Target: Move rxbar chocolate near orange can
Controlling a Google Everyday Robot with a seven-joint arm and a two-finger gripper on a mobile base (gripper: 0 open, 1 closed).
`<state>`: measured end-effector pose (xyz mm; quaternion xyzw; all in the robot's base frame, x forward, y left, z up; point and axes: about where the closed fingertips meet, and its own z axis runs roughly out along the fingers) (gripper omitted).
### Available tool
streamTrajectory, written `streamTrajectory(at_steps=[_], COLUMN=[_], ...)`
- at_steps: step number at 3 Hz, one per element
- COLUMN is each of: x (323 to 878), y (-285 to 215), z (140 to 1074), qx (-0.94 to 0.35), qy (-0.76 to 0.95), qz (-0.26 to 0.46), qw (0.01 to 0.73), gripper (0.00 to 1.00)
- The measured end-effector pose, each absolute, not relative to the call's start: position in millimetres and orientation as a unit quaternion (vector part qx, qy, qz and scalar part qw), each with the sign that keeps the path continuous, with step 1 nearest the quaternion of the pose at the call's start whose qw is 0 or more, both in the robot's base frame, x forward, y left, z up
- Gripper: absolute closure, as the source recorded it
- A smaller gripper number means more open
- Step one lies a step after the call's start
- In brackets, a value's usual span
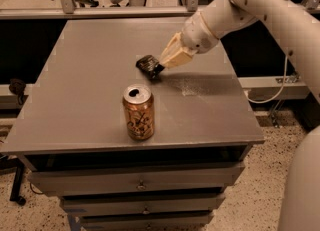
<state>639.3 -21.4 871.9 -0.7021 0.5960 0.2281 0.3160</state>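
The orange can [138, 111] stands upright near the front of the grey table [75, 90], its silver top showing the pull-tab hole. My gripper [156, 68] reaches in from the upper right and hangs just behind and to the right of the can. It is shut on the rxbar chocolate [146, 64], a black wrapper that sticks out to the left of the fingertips, held just above the table top. The bar is about a can's width from the can's top.
The table stands on a cabinet with drawers [137, 185] below its front edge. My white arm [260, 5] crosses the back right of the table. Chairs and a rail [100, 10] stand behind it. A cable [280, 82] hangs at the right.
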Motion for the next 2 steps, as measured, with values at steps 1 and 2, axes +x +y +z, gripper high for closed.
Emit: streamTrajectory(at_steps=[1,2], x=[610.8,580.6], y=[-59.8,-88.0], z=[873.6,877.2], qx=[-0.723,-0.739], qy=[0.590,0.583], qz=[0.220,0.220], qw=[0.285,0.257], gripper=[1.00,1.00])
